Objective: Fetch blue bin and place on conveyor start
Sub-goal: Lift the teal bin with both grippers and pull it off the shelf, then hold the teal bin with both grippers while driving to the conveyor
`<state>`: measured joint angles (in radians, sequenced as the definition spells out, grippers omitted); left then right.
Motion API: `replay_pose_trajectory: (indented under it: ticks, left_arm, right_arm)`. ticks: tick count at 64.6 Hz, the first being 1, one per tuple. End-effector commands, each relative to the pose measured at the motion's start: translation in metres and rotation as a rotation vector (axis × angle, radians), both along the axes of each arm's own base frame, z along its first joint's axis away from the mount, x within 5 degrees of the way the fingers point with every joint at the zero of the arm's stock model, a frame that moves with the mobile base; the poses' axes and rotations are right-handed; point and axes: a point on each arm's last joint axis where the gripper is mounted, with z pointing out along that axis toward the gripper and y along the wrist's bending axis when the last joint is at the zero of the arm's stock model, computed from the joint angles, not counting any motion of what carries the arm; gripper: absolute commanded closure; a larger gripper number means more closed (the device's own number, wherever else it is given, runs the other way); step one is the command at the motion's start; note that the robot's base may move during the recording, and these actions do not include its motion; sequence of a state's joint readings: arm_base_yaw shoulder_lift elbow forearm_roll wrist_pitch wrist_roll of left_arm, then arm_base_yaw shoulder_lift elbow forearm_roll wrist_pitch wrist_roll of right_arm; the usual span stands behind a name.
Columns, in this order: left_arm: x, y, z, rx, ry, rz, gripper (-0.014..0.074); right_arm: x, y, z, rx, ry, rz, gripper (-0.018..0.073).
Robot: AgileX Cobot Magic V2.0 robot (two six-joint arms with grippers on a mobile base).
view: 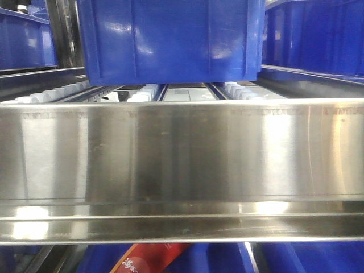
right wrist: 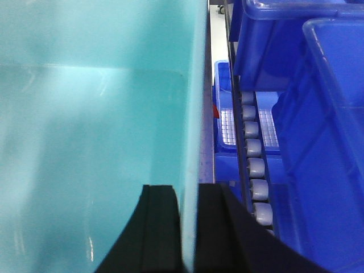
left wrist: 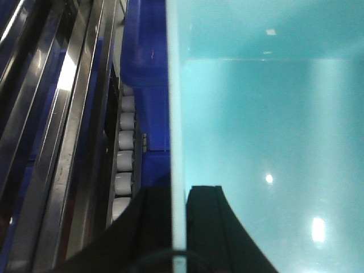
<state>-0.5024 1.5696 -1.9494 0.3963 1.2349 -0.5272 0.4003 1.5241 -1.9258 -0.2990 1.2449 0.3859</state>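
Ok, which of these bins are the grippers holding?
The pale aqua bin: left gripper and right gripper clamp its walls. The dark blue crates sit untouched.

The pale aqua rectangular plastic tub (left wrist: 267, 142) runs off the top, right and bottom of the left wrist view, so its far walls go unseen. The left gripper (left wrist: 178, 190) and right gripper (right wrist: 187, 190) are cropped at the bottom (their black fingers (left wrist: 210, 227) cover strips of the tub's wall). Behind the shiny steel shelf (view: 182, 159) front edge, a dark royal-blue plastic crate (view: 170, 40) loses its top. Below that edge, a red printed packet (view: 153, 259) is cropped and its lettering unreadable.
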Motion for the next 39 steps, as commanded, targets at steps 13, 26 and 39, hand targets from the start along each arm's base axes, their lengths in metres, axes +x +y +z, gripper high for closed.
replay_pose_trajectory:
  ticks: [13,26,39]
  left_arm:
    - [-0.0042,0.0036,0.0115,0.010,-0.070,-0.002,0.0707]
    - [-0.0042,0.0036,0.0115,0.010,-0.070,-0.002,0.0707]
    - [-0.0042,0.0036,0.0115,0.010,-0.070,-0.002,0.0707]
  right_arm:
    - [-0.0053,-0.0049,0.0117,-0.025,-0.065,0.001,0.0721]
    - [-0.0052,-0.0051,0.0118,-0.027,-0.065,0.000,0.0721]
    - [-0.0017,-0.0046,0.0174,-0.028,-0.137,0.009,0.0721]
